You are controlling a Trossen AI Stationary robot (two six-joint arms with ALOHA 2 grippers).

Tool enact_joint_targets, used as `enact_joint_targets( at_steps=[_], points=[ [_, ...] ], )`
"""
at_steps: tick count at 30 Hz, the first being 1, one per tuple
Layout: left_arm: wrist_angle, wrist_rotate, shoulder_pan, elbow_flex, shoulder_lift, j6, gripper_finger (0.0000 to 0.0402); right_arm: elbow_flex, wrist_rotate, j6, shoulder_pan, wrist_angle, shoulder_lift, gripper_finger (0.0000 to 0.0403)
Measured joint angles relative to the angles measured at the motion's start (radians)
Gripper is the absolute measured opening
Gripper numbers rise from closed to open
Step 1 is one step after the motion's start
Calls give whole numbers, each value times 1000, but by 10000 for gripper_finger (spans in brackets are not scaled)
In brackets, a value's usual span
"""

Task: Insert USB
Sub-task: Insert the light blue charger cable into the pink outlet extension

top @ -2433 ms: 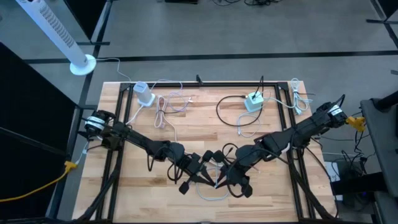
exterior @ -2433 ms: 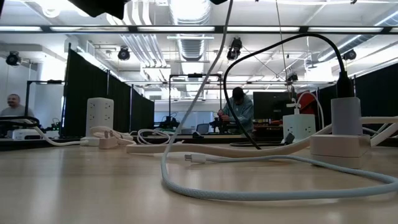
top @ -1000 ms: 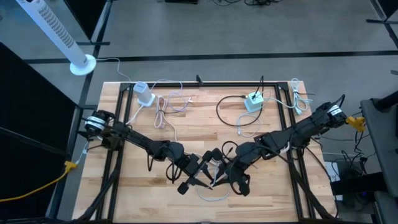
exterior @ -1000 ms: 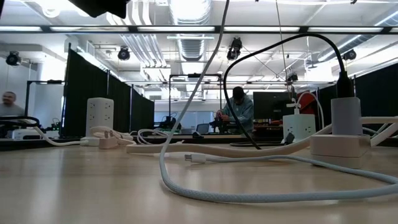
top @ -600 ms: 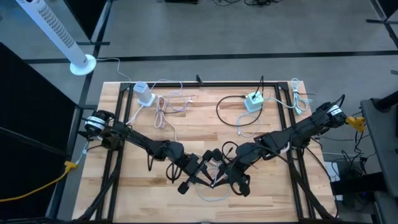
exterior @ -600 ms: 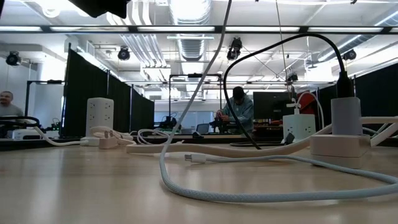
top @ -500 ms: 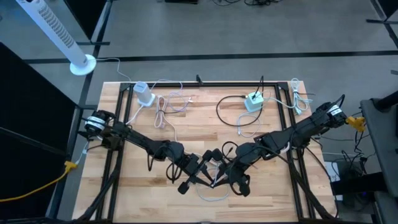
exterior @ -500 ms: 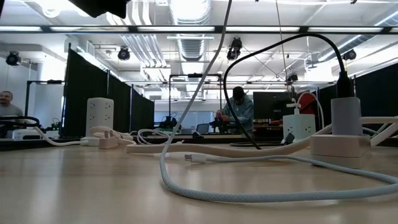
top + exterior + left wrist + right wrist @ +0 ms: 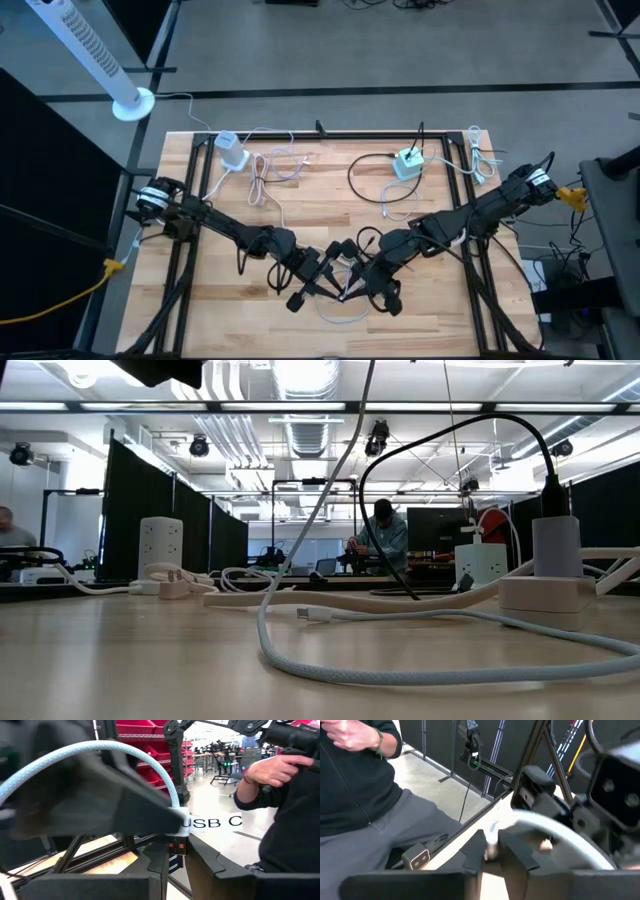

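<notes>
Cable (image 9: 338, 310): white braided USB lead, light, floppy; one end lifted above bench (image 9: 230, 310) front-centre, other on bench. Left tool (image 9: 172, 847) clamped on plug. Right tool (image 9: 490, 851) at same connector. Grip rigid plug bodies, not cord.

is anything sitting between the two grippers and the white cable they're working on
Nothing visible does. The left gripper and the right gripper already meet at one end of the white cable, lifted above the table's near edge.

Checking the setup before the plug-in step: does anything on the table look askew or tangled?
Nothing looks damaged. A white cable sprawls in a loose loop across the table's front, rising toward the left gripper and right gripper, which meet above it.
</notes>
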Motion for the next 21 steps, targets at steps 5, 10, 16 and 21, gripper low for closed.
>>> enact_joint_targets(
  at_steps=[5,10,16,21],
  points=[
    [-2,1,-1,0,0,0,38,0,6,29,-1,2,0,101],
    [-41,-74,0,0,-4,0,38,0,8,43,0,0,-9,137],
    [-79,-121,-4,-1,-15,46,38,0,87,131,1,-119,-67,165],
    [-109,-176,-15,-2,-48,75,38,0,99,213,16,-193,-95,174]
  ],
)
